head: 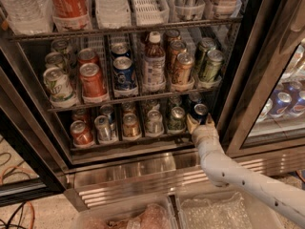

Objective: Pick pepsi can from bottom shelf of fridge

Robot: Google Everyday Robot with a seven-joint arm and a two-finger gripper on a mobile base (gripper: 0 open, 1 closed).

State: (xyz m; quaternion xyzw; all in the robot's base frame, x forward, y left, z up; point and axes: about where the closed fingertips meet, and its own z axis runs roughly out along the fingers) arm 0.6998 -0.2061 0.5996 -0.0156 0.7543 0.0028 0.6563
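The fridge [240, 80] stands open with wire shelves of drinks. On the bottom shelf [124, 144], the dark navy pepsi can [199, 111] with a silver top stands at the far right of the front row. My gripper [200, 123] is on a white arm reaching up from the lower right. It is at the front of that can and open, with one finger [191, 123] to the can's left and the other to its right. The can stands upright on the rack.
Other small cans [177, 119] fill the lanes to the left on the same shelf. The shelf above holds a white-capped bottle [154, 61], a brighter blue can [124, 73] and a red can [91, 80]. The black door frame [228, 109] is close on the right. Clear bins [224, 213] sit below.
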